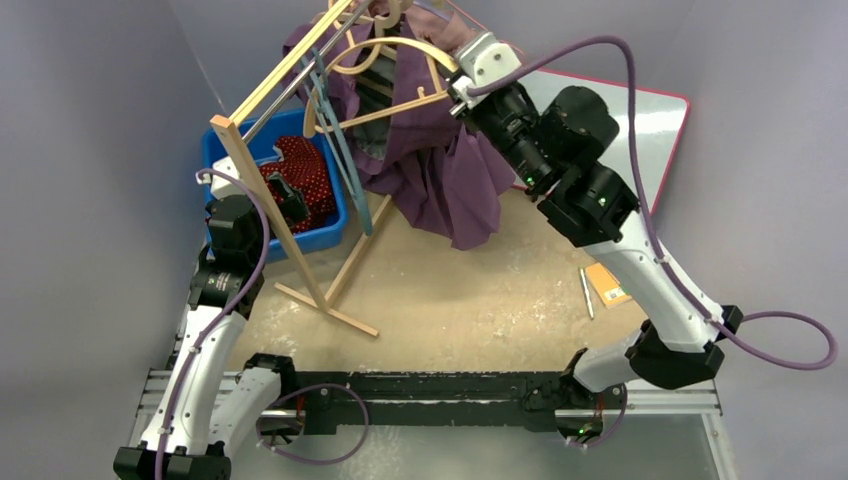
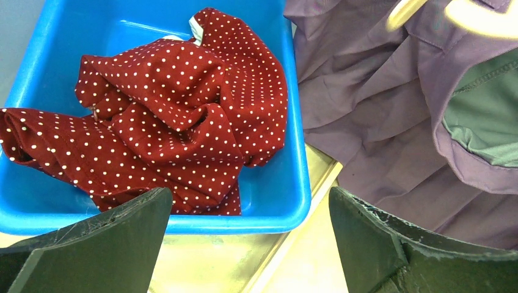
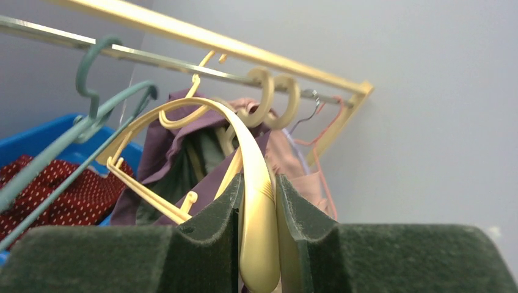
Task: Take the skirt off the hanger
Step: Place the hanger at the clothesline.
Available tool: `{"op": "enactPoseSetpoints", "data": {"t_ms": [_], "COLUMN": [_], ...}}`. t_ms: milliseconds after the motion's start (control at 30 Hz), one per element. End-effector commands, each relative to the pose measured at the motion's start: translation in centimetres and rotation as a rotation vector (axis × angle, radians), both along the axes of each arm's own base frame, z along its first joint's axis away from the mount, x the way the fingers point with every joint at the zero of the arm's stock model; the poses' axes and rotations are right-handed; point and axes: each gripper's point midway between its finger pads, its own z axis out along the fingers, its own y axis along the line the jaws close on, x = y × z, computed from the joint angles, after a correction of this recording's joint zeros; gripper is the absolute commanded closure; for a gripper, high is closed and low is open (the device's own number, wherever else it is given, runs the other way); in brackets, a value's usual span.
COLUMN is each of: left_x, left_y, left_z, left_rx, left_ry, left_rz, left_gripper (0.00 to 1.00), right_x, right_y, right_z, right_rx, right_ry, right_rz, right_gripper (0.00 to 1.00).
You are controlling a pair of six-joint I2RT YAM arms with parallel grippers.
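Observation:
The purple skirt hangs in folds from the rack, draped behind and under a cream plastic hanger. My right gripper is up at the rack, shut on the hanger's right arm. In the right wrist view its gripper clamps the cream hanger between both pads, with the skirt behind. My left gripper hovers low over the corner of a blue bin, open and holding nothing. The left wrist view shows that gripper wide apart, with the skirt to the right.
The blue bin holds a red polka-dot garment. The wooden rack carries a teal hanger and a pink garment. An orange card and a pen lie on the table.

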Motion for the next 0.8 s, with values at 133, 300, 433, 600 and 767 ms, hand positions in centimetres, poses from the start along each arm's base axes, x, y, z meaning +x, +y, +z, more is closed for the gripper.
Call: {"op": "enactPoseSetpoints", "data": {"t_ms": [133, 300, 433, 600, 767], "left_x": [0.4, 0.4, 0.7, 0.5, 0.6], "left_y": [-0.1, -0.1, 0.0, 0.4, 0.4], "left_z": [1.2, 1.2, 0.8, 0.8, 0.8], "left_rx": [-0.003, -0.003, -0.004, -0.002, -0.005], "left_ry": [-0.051, -0.050, -0.038, -0.036, -0.035], "left_rz": [-0.003, -0.004, -0.003, 0.010, 0.007], "left_gripper": [0.00, 0.00, 0.00, 0.00, 0.00], "right_x": [-3.4, -3.9, -4.4, -5.3, -6.0], "right_y": [-3.1, -3.3, -2.8, -2.1, -1.4], "right_z": [7.3, 6.2, 4.4, 1.8, -1.2], "right_rx": [0.078, 0.075, 0.076, 0.083, 0.107], "right_ry": [-0.206, -0.187, -0.161, -0.122, -0.025], "right_rz": [0.018, 0.040, 0.082, 0.154, 0.220], "right_gripper": [1.00, 1.00, 1.00, 1.00, 1.00]}}
